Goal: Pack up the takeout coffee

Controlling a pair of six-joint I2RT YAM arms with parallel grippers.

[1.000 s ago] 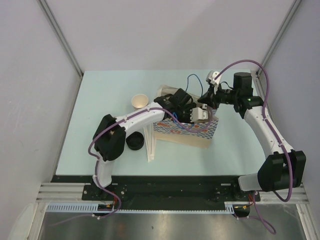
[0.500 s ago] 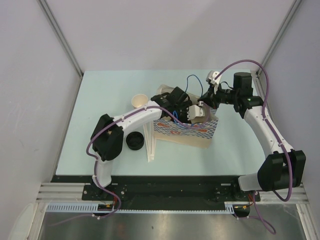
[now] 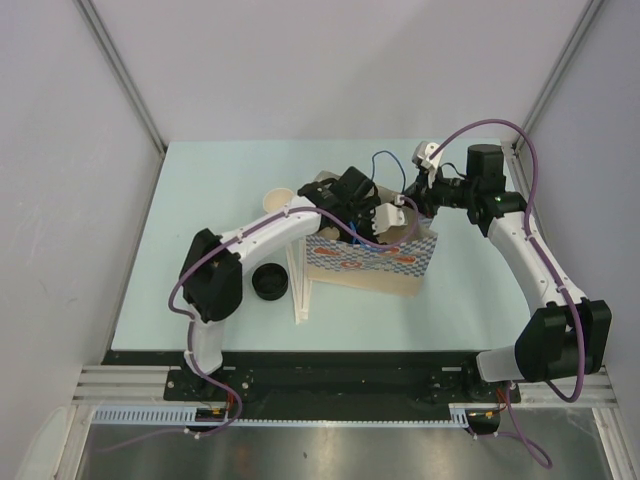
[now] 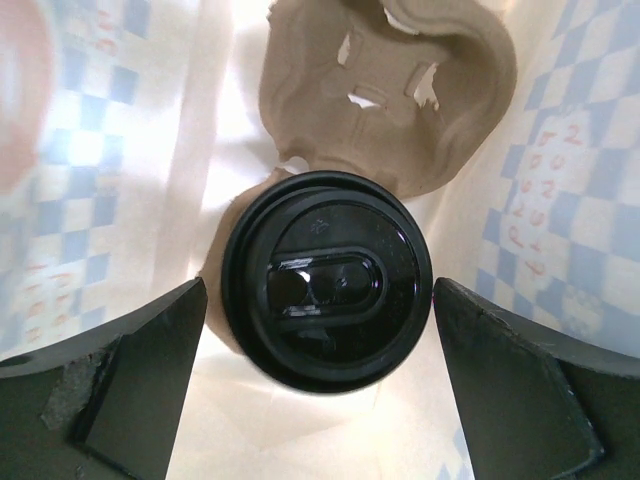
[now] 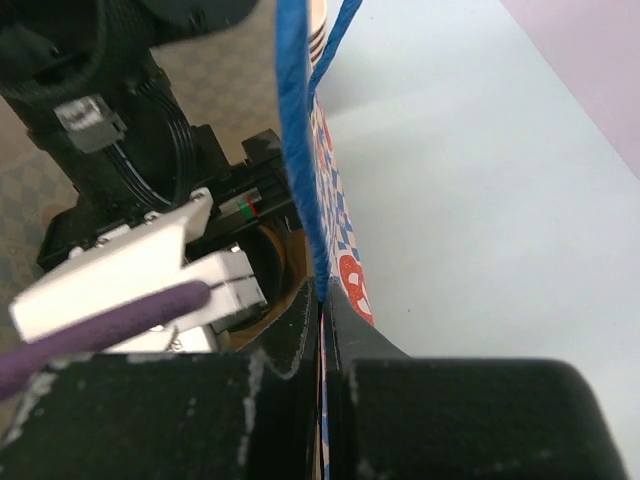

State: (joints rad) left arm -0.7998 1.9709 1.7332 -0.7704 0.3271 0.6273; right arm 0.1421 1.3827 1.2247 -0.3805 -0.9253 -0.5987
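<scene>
Inside paper bag (image 3: pixel 372 266), left gripper (image 4: pixel 318 335) just spread apart, releasing takeout coffee (image 4: pixel 327 280); right gripper (image 5: pixel 322 305) stays pinched on its rim; 1 cup packed.

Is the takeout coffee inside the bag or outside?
Inside. The takeout coffee stands between the checkered walls of the bag, by the pulp carrier.

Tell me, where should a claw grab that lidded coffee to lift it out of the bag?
Probably across its round lid rim, from straight above. The coffee stands upright deep in the bag, whose walls, with the carrier, crowd its sides. The open left claw straddles it that way.
</scene>
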